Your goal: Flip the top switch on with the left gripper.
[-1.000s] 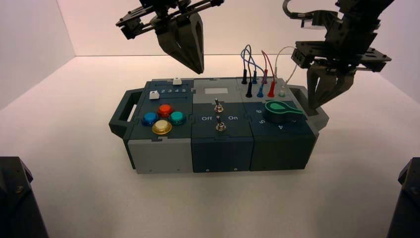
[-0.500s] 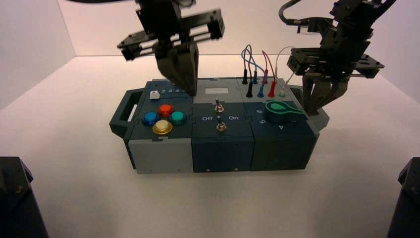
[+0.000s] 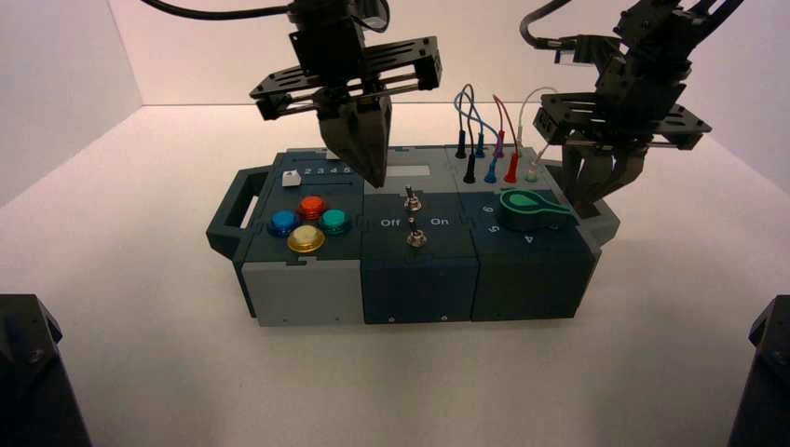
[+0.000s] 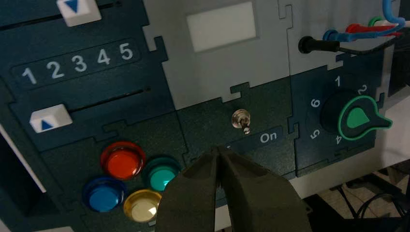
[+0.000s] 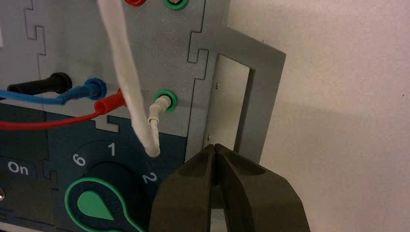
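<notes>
The top switch [image 3: 410, 198] is a small silver toggle on the box's dark middle panel, just behind the "Off" and "On" lettering. The left wrist view shows the top switch [image 4: 240, 119] beside the "On" label [image 4: 268, 137]. My left gripper [image 3: 376, 179] hangs shut just left of it, tips low over the panel's edge and not touching the lever. In its own wrist view the left gripper [image 4: 220, 150] has its fingertips pressed together, with nothing held. My right gripper [image 3: 585, 207] is shut over the box's right handle [image 5: 241, 104], and the right gripper [image 5: 214, 146] is empty.
A second toggle [image 3: 416, 237] sits in front of the top one. Coloured buttons [image 3: 306, 223] and two white sliders [image 4: 51, 118] lie to the left. A green knob [image 3: 526, 207] and plugged wires [image 3: 484, 121] are to the right. Dark blocks [image 3: 28, 372] stand at the front corners.
My left gripper has come down and to the right, from high behind the box to just left of the top switch. The right gripper has drifted slightly left.
</notes>
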You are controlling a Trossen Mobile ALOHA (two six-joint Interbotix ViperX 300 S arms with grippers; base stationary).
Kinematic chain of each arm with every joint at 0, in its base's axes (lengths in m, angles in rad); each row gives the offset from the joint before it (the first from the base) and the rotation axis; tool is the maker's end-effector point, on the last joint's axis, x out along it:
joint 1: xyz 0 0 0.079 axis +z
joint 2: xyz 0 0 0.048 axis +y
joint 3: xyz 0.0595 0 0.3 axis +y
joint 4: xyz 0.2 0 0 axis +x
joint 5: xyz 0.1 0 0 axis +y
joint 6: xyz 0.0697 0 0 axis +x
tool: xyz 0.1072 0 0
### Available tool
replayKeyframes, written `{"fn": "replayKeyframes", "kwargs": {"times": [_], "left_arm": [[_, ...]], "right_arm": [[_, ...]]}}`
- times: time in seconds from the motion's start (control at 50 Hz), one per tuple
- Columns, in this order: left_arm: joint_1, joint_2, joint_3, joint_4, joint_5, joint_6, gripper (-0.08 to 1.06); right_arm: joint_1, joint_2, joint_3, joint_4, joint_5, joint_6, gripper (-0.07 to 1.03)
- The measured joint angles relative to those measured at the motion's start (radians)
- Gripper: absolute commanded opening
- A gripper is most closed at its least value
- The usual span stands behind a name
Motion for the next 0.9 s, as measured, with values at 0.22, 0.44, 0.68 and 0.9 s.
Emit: {"fn": "replayKeyframes", "kwargs": {"times": [0.22, 0.44, 0.68, 0.9], "left_arm": [[-0.011, 0.02, -0.014, 0.0, 0.003, 0.0, -0.03], [-0.014, 0.035, -0.017, 0.0, 0.005, 0.002, -0.03], [-0.014, 0.06, -0.031, 0.018, 0.012, 0.003, -0.03], [-0.018, 0.064, -0.06, 0.02, 0.018, 0.003, -0.03]], "right_arm": [[0.0, 0.002, 0.0, -0.002, -0.005, 0.0, -0.02], [-0.002, 0.002, 0.002, 0.0, -0.006, 0.0, -0.02], [0.0, 0.002, 0.003, 0.0, -0.009, 0.0, -0.02], [-0.002, 0.0, 0.003, 0.0, -0.011, 0.0, -0.02]]}}
